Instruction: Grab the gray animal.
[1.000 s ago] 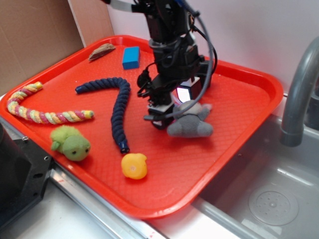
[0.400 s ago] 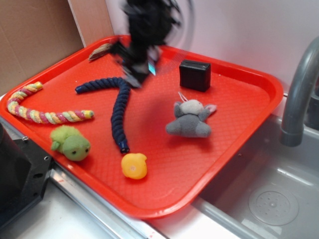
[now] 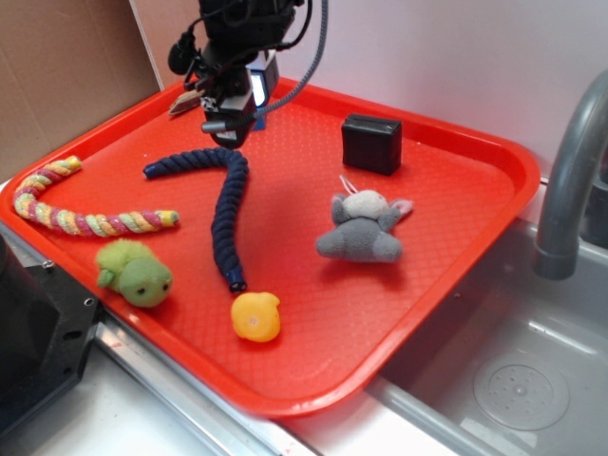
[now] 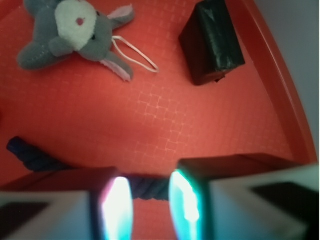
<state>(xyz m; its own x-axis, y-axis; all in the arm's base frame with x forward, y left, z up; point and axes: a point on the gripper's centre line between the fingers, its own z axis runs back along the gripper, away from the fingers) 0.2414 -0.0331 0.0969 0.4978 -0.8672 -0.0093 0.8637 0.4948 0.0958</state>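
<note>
The gray animal (image 3: 362, 229) lies on the red tray (image 3: 475, 171), right of centre, with a lighter head, floppy ears and a thin white string. In the wrist view it (image 4: 70, 35) lies at the top left, its string loop trailing right. My gripper (image 3: 226, 120) hangs above the tray's far left part, well left of the toy and apart from it. In the wrist view the gripper (image 4: 150, 205) is open and empty, with a stretch of dark blue rope seen through the gap between the fingers.
A black box (image 3: 371, 142) stands behind the toy. A dark blue rope (image 3: 228, 204), a striped rope (image 3: 85, 220), a green plush turtle (image 3: 135, 273), a yellow duck (image 3: 256, 315), a blue block and a brown piece lie on the tray. A sink and faucet (image 3: 570, 180) are at the right.
My gripper has risen off the gray animal and swung left to the tray's far left part. The toy stays on the tray, head now uncovered.
</note>
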